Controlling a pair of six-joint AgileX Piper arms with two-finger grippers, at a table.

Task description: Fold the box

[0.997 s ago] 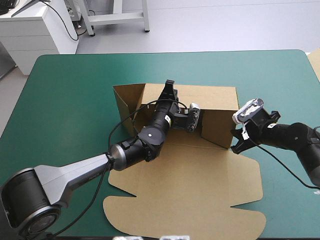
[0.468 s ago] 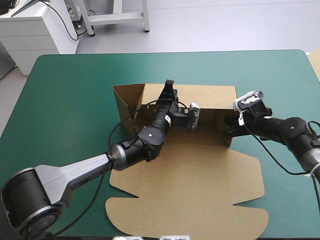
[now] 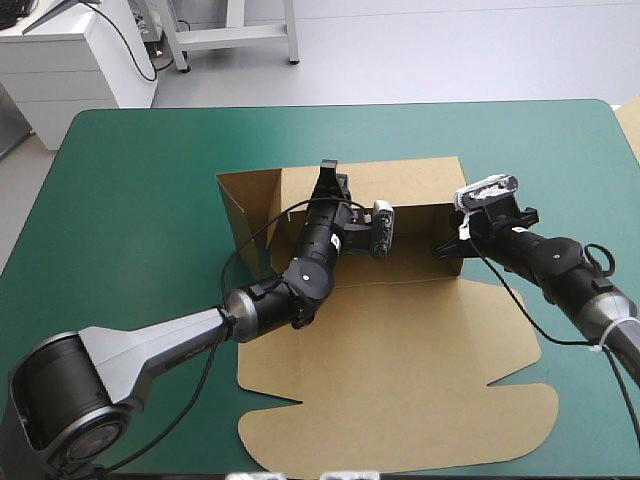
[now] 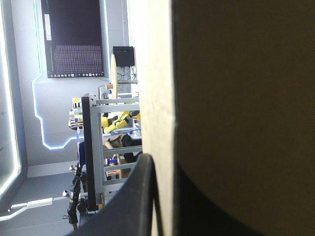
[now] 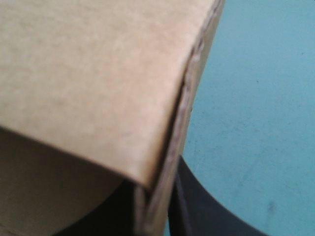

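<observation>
The brown box [image 3: 400, 350] lies mid-table with its lid flat toward the near edge. Its back wall [image 3: 410, 182] and left side wall [image 3: 240, 215] stand raised. My left gripper [image 3: 328, 175] pinches the back wall's top edge. In the left wrist view the board [image 4: 236, 98] runs between the two black fingers [image 4: 142, 196] of that gripper [image 4: 162, 164], shut on it. My right gripper [image 3: 448, 245] holds the right side wall [image 3: 455, 215] at the box's right end. The right wrist view shows that wall's corner [image 5: 98, 73] between the gripper's [image 5: 152, 201] fingers.
Teal-green cover [image 3: 140, 180] lies open on all sides of the box, widest at the left and far side. A pale brown edge [image 3: 632, 125] pokes in at the table's far right edge. The lid's flaps [image 3: 300, 440] reach close to the near edge.
The right gripper moved left and toward the far edge, swinging the right side wall inward. The whole sheet shifted, the lid sliding right, and the left gripper moved slightly left with the back wall.
</observation>
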